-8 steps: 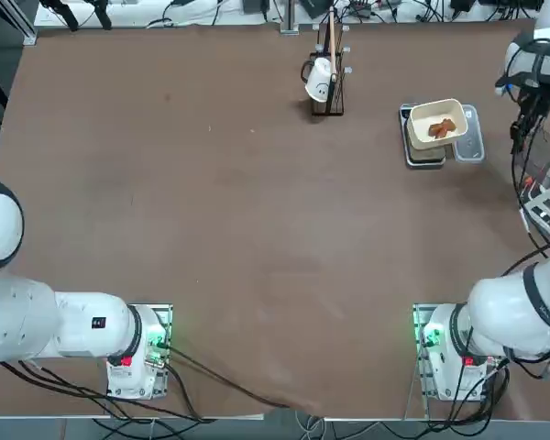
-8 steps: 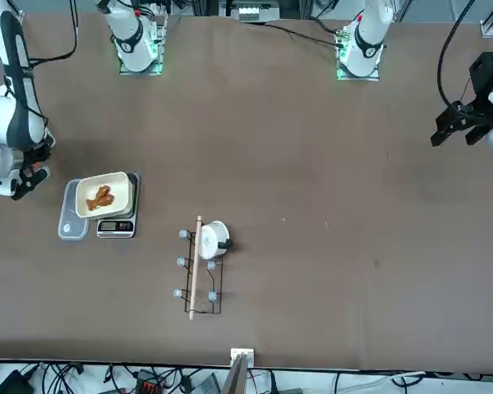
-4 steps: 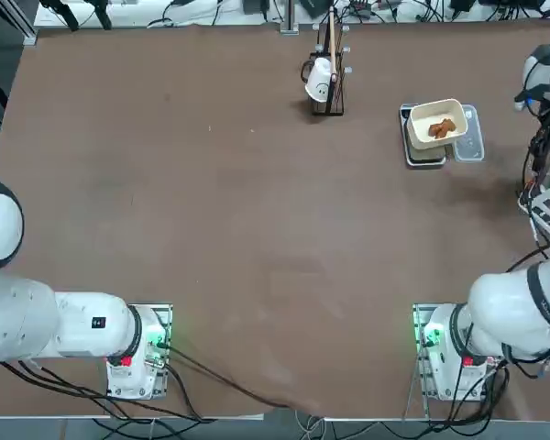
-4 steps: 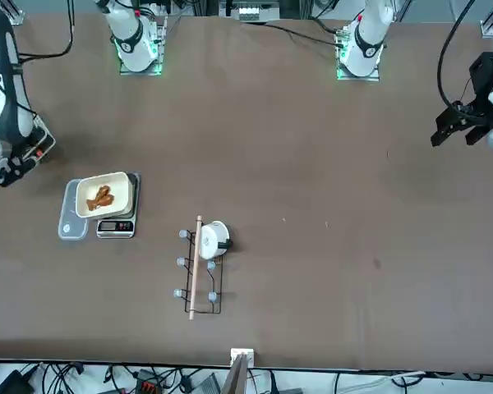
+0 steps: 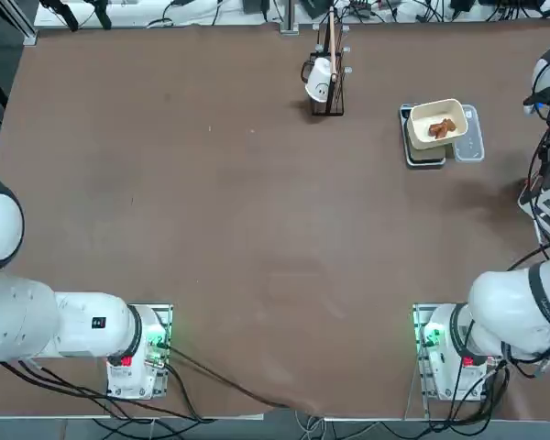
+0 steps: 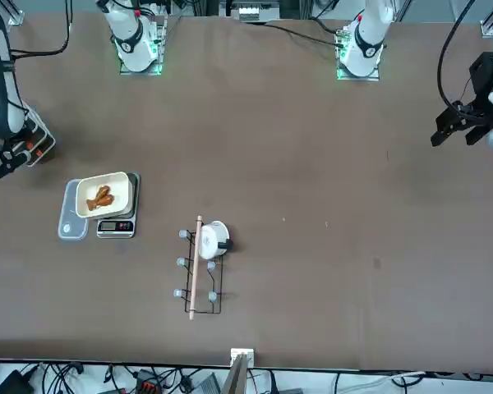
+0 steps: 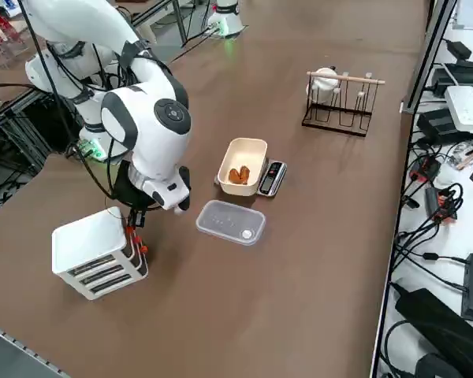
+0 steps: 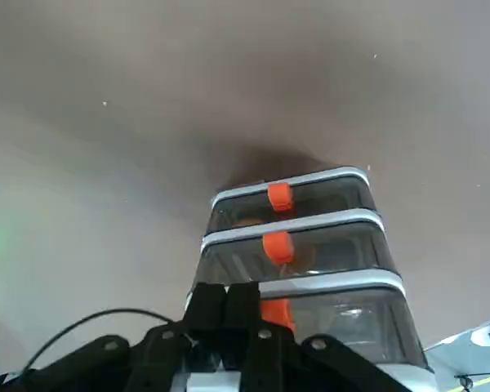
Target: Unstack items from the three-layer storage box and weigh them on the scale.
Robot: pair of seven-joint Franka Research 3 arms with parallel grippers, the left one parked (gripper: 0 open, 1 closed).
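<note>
**Right arm at the storage box, some pieces already on the scale**

The task looks partly done. A cream tray (image 7: 243,164) sits on the scale (image 7: 271,178), and inside it lie a few brown and orange-tan items (image 7: 238,175). Just beside the tray lies a clear plastic container (image 7: 230,222), which seems empty apart from one small pale spot.

The three-layer storage box (image 7: 98,253) stands near the table edge on the robot's right side, well apart from the scale. In the wrist view its three drawers with orange tabs are all pushed in, and something tan shows faintly behind the clear fronts, so more items probably remain to be taken out and weighed.

The right gripper (image 8: 230,314) has its fingers pressed together, holds nothing, and hangs just in front of the box, close to an orange tab (image 8: 275,309).
</note>
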